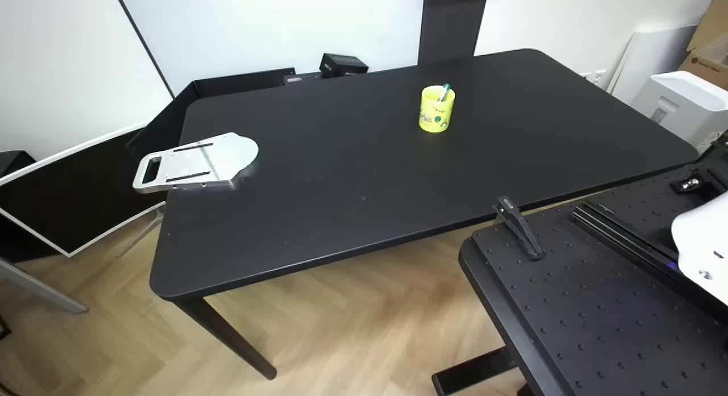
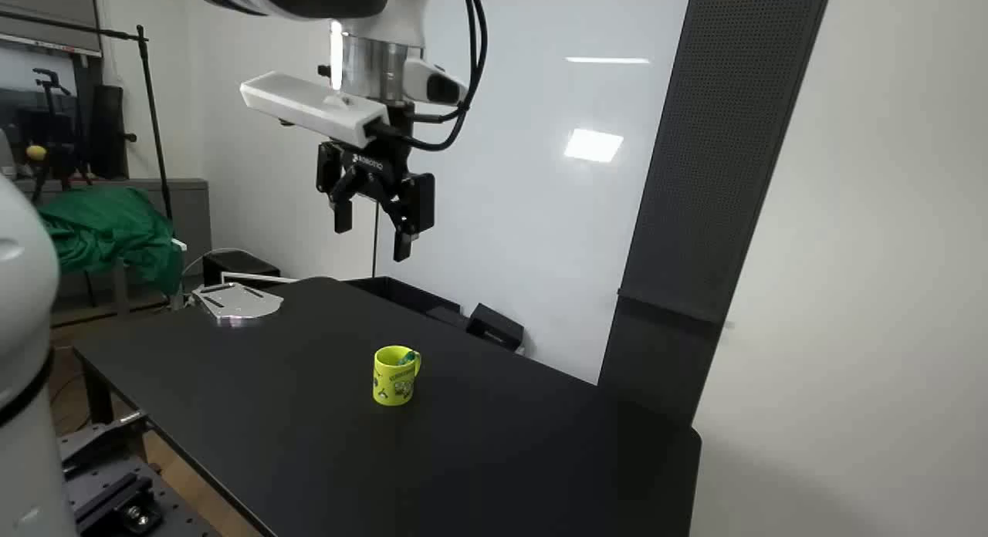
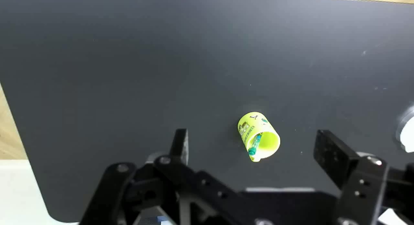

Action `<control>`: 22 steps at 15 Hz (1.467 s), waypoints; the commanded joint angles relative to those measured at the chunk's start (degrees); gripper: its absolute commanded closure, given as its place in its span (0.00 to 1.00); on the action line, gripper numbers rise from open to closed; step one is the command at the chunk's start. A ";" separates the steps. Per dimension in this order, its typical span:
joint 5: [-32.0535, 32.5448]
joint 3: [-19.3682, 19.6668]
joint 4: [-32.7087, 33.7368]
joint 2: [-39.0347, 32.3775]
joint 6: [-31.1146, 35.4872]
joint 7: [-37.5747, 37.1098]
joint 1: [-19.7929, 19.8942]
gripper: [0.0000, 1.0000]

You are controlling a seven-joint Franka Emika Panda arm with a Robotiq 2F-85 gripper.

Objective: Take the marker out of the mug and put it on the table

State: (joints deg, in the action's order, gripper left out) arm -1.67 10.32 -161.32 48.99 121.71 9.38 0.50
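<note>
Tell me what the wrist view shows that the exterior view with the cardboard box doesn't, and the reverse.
Only in the wrist view: the gripper, open.
Only in that exterior view: the black platform and a table leg.
In both: the table, the mug standing on it, the marker leaning inside, green end up, and the white-and-grey plate, cut off at the wrist view's right edge.
</note>
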 commanded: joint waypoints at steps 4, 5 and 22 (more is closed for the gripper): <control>-0.60 -0.65 -0.11 -0.63 -0.38 0.52 0.68 0.00; -0.60 -0.65 -0.11 -0.71 -0.38 0.52 0.68 0.00; -0.93 -0.23 2.86 -4.97 1.59 2.09 -0.06 0.00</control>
State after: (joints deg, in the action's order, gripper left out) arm -1.73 10.22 -160.17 46.73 122.32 10.53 0.50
